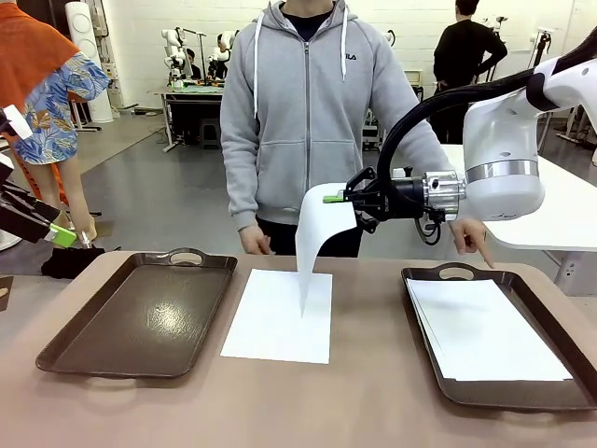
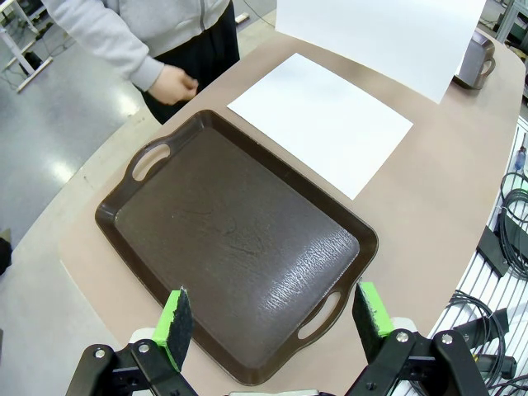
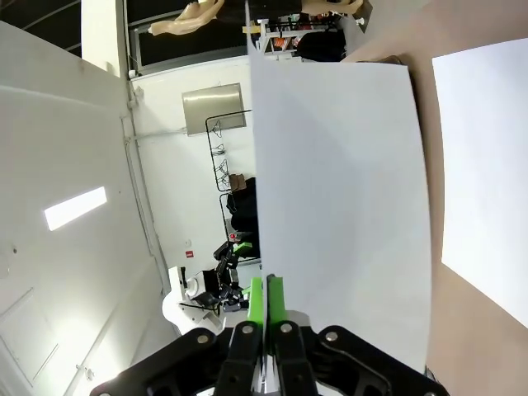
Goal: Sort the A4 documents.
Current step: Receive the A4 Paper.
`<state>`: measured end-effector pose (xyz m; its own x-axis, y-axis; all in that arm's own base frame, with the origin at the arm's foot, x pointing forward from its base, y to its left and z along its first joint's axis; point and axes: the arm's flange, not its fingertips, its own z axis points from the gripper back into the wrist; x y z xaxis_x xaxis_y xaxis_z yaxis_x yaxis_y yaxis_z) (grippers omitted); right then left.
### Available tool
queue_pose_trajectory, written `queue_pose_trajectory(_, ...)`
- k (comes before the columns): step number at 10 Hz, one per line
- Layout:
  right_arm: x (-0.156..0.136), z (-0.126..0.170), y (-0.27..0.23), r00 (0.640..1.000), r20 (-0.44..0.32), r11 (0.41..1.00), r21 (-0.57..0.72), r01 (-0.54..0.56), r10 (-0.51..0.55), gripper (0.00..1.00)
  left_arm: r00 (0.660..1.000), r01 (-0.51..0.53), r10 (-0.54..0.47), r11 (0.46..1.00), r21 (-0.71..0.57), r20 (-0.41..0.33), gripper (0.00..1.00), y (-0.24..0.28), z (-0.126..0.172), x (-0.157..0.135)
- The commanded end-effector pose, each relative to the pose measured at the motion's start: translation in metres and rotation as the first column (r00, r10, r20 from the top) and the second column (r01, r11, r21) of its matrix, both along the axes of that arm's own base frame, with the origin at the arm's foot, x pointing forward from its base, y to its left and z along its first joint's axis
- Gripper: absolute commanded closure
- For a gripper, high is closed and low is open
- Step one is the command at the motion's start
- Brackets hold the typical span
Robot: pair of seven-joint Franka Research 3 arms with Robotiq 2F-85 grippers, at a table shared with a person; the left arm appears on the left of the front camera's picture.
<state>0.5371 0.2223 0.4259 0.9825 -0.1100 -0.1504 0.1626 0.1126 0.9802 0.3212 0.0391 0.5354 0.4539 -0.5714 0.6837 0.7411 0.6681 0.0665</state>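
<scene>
A4 documents (image 1: 490, 331) part-sorted: a stack lies in right tray (image 1: 424, 280), one sheet (image 1: 317, 233) hangs pinched in clamped right gripper (image 1: 340, 198) above table (image 1: 373, 392) centre, another sheet (image 1: 278, 315) lies flat below, left tray (image 1: 140, 313) holds none, left gripper (image 2: 273, 313) gapes wide, gripping nothing.

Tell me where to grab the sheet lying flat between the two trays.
Probably the near short edge of the sheet, from above on the robot's side: it lies flat on the table, so only an edge can be pinched up.
</scene>
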Motion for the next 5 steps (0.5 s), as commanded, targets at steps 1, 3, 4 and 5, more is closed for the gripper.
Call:
queue_pose_trajectory(1,0.0004,0.0005,0.0016,1.0,-0.002,1.0,0.005,0.016,-0.016,1.0,1.0,0.004,-0.004,1.0,-0.011,-0.002,0.0,0.0012,-0.0015,0.0003)
queue_pose_trajectory(3,0.0004,0.0005,0.0016,1.0,-0.002,1.0,0.005,0.016,-0.016,1.0,1.0,0.004,-0.004,1.0,-0.011,-0.002,0.0,0.0012,-0.0015,0.0003)
queue_pose_trajectory(4,0.0004,0.0005,0.0016,1.0,-0.002,1.0,0.005,0.016,-0.016,1.0,1.0,0.004,-0.004,1.0,-0.011,-0.002,0.0,0.0012,-0.0015,0.0003)
queue_pose_trajectory(5,0.0004,0.0005,0.0016,1.0,-0.002,1.0,0.005,0.016,-0.016,1.0,1.0,0.004,-0.004,1.0,-0.011,-0.002,0.0,0.0012,-0.0015,0.0003)
